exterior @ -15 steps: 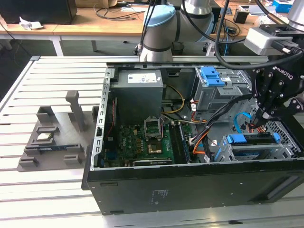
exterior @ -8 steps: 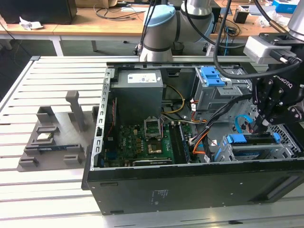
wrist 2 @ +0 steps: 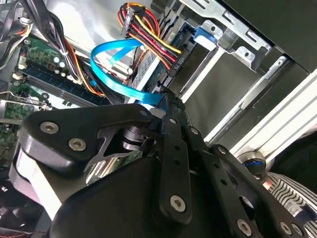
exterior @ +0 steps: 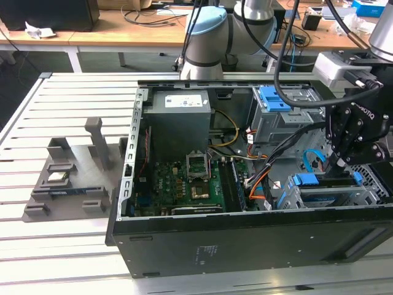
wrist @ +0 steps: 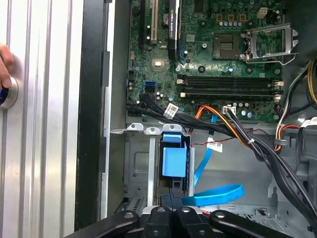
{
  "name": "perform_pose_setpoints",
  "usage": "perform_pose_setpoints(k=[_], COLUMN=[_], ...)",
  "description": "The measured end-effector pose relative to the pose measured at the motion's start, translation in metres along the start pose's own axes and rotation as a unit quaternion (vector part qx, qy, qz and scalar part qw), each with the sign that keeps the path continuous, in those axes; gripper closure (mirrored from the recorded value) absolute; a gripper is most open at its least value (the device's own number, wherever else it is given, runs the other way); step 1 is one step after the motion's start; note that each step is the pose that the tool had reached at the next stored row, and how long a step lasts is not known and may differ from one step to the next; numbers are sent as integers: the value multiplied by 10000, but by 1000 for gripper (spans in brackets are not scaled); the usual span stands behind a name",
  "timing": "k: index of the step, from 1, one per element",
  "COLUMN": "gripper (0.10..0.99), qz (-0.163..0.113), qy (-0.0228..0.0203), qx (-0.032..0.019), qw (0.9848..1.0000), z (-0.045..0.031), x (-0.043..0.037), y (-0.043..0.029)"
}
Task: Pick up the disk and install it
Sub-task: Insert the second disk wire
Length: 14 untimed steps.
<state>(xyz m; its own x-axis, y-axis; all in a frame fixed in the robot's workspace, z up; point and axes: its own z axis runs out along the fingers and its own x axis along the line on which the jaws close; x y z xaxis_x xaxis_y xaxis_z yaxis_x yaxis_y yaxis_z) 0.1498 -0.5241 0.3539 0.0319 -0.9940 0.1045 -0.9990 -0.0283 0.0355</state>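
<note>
From my seat, reading the exterior view from its left to its right, the grey plastic parts fixture (exterior: pixel 67 178) sits on the ribbed aluminium table (exterior: pixel 61 258) at about 9 o'clock of the open black computer case (exterior: pixel 245 246). It plays no part in this step. Inside the case come the large grey metal box with a white label (exterior: pixel 181 117) at 12 o'clock of the green motherboard (exterior: pixel 178 178), then a spare blue plastic caddy (exterior: pixel 274 98). At roughly 4 o'clock of the motherboard is the silver metal drive cage (exterior: pixel 368 193). The disk (exterior: pixel 322 195), a flat silver drive in its bright blue plastic frame, lies in that cage, so I judge the pick-up done and the installing step in hand. The black gripper (exterior: pixel 336 166) hangs at the disk's 12 o'clock, tips down on the frame's upper edge. The fingers (exterior: pixel 339 161) are drawn nearly together and look rested on the disk's near end. The contact itself is partly hidden, so I take that as likely rather than sure. In the first wrist view the blue frame (wrist: pixel 174 158) stands in line with the cage slot, directly ahead of the fingertips. Seating it, as I read it, calls for a straight, gentle push along the slot rails. It also means keeping clear of the loose flat blue data cable (wrist: pixel 213 194) that curls just beside the tips.
</note>
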Motion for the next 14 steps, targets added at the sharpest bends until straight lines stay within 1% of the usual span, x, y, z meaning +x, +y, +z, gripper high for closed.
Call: perform_pose_setpoints(k=[6, 14], gripper=[980, 980], qz=[2, 3], qy=[47, 81], qx=[-2, -3], qw=[10000, 10000], z=[29, 57], x=[-2, -4], y=[-20, -57])
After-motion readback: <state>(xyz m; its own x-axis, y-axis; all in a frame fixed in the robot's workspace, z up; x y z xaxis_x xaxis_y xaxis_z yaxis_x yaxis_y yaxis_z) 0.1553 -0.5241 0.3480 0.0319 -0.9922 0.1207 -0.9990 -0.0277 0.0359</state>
